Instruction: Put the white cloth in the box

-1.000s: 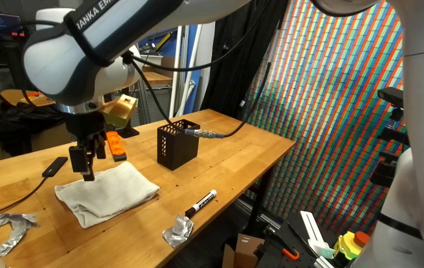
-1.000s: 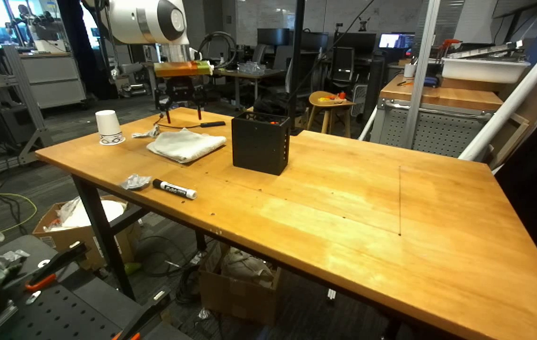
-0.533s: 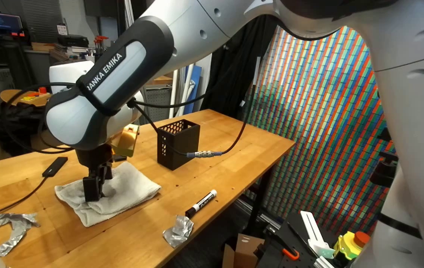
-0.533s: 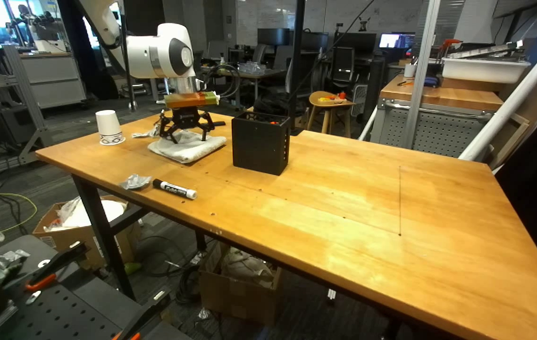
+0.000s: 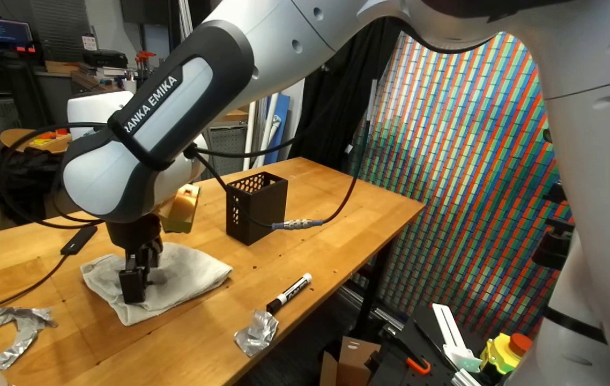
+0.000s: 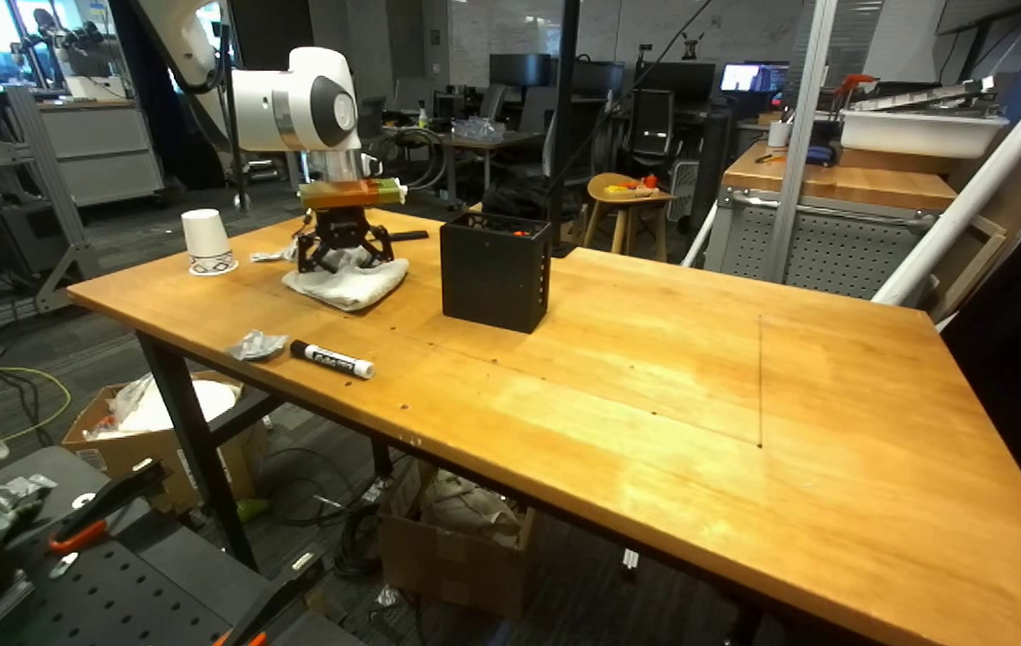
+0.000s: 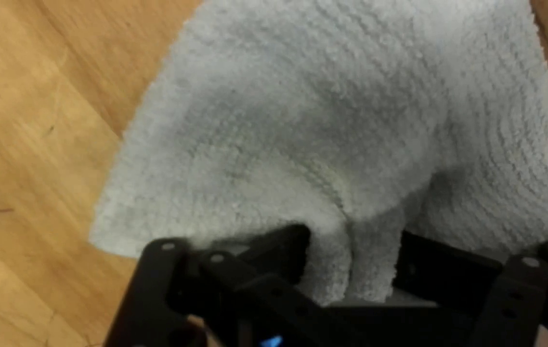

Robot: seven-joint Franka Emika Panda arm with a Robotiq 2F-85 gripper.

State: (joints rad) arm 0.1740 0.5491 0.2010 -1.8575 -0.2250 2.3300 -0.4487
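Near the black box, not touching it, lay the white cloth, rumpled, a loose corner on the box's side. Over the cloth, short of the box, the gripper reached down, its jaws partly apart around a bunched fold; whether the pinch was firm I couldn't tell. With the box off to one side and its rim above the cloth, the move, I reckoned, called for lifting first, then crossing. Only the wrist view showed the fold apparently against both pads; the box was missing there. Its perforated side showed in an exterior view, with a marker lying apart from it on the table.
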